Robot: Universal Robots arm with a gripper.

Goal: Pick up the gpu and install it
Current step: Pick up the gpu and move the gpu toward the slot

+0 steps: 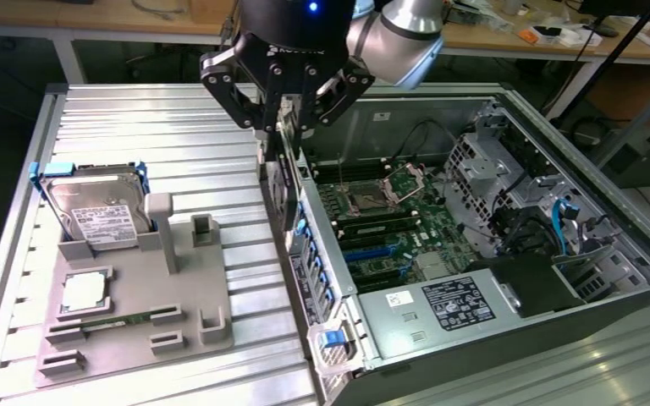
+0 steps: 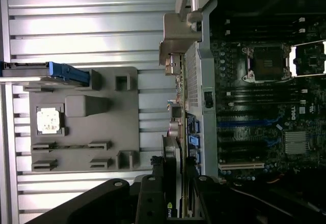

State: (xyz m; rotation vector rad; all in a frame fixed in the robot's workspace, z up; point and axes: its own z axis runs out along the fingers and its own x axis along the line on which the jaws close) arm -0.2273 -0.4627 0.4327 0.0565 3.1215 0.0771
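The gpu (image 1: 287, 182) is a thin dark card hanging on edge, straight down from my gripper (image 1: 285, 125), which is shut on its upper edge. It hovers over the open computer case's (image 1: 596, 211) side wall, at the edge toward the exterior view's left, above the rear slot area. The motherboard (image 1: 393, 224) lies exposed inside the case. In the wrist view the gpu (image 2: 178, 168) appears edge-on between my gripper (image 2: 176, 206) fingers, its far end over the case wall beside the motherboard (image 2: 265, 112).
A grey parts fixture (image 1: 195, 296) sits on the ribbed metal table (image 1: 156, 135), carrying a hard drive (image 1: 99, 211) in a blue-cornered frame, a CPU (image 1: 84, 292) and a green memory stick (image 1: 116, 322). Cables and drive cages crowd the case's side on the exterior view's right.
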